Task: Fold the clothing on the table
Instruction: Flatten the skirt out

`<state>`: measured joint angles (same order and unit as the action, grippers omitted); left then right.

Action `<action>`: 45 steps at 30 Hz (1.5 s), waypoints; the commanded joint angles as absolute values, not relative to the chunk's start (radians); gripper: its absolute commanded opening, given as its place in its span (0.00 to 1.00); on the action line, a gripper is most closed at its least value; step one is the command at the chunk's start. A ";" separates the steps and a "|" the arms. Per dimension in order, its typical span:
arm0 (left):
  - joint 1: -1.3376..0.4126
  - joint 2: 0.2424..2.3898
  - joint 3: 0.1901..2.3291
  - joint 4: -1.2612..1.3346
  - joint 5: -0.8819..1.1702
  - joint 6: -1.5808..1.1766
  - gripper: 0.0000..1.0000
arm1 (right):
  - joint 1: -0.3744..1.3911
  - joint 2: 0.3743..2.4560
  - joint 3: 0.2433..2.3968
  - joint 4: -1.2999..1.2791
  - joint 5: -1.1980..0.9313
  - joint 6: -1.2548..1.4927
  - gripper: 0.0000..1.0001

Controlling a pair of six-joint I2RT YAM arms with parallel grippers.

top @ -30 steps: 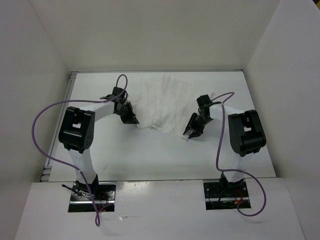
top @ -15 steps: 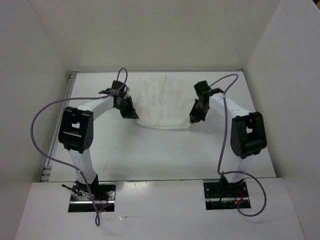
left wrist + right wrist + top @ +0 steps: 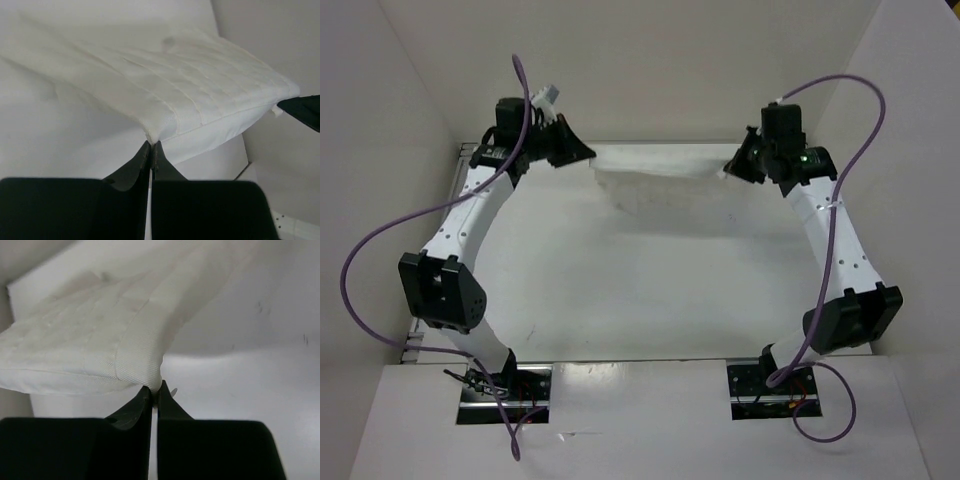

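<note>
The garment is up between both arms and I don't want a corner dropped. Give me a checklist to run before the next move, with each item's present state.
1. Left gripper shut on a corner of the clothing: ok.
2. Right gripper shut on the opposite corner: ok.
3. Held edge spans from one gripper to the other without a deep sag: ok.
4. Lower edge of the clothing lifted off the table: cannot tell; the white cloth blends into the white surface.
5. Table between the clothing and the arm bases free of other objects: ok.
6. Purple cables away from the clothing: ok.
</note>
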<state>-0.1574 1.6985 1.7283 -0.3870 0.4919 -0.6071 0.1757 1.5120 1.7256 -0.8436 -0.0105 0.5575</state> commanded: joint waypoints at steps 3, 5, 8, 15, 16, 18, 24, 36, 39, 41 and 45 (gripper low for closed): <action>-0.109 1.541 1.421 -0.417 0.531 -0.569 0.00 | 0.144 1.321 1.462 -0.894 -0.076 0.526 0.00; -0.118 1.444 1.394 -0.503 0.584 -0.531 0.00 | 0.153 1.222 1.451 -0.952 -0.180 0.511 0.00; -0.143 1.307 1.385 -0.563 0.617 -0.511 0.00 | 0.153 1.111 1.486 -1.006 -0.279 0.480 0.00; -0.143 0.921 1.387 -0.520 0.801 -0.609 0.00 | 0.213 0.801 1.571 -0.964 -0.569 0.501 0.00; -0.143 0.902 1.387 -0.505 0.828 -0.623 0.00 | 0.241 0.790 1.571 -0.921 -0.569 0.550 0.00; -0.143 0.893 1.399 -0.482 0.839 -0.647 0.00 | 0.279 0.781 1.571 -0.876 -0.557 0.597 0.00; -0.143 1.078 1.339 -0.451 0.775 -0.657 0.00 | 0.345 0.906 1.385 -0.675 -0.534 0.673 0.00; -0.075 1.727 1.849 -0.537 0.752 -0.568 0.00 | 0.175 1.540 1.848 -0.752 -0.377 0.479 0.00; -0.046 1.755 2.023 -0.546 0.773 -0.595 0.00 | 0.152 1.510 1.913 -0.680 -0.299 0.468 0.00; -0.032 1.727 2.033 -0.520 0.773 -0.610 0.00 | 0.152 1.471 1.913 -0.654 -0.270 0.456 0.00; -0.032 1.596 1.801 -0.448 0.773 -0.633 0.00 | 0.152 1.375 1.785 -0.667 -0.290 0.446 0.00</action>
<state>-0.0387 1.6920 1.9369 -0.4850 0.7498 -0.6147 0.1471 1.4643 1.8351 -0.7055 -0.3130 0.4820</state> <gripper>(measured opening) 0.011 0.028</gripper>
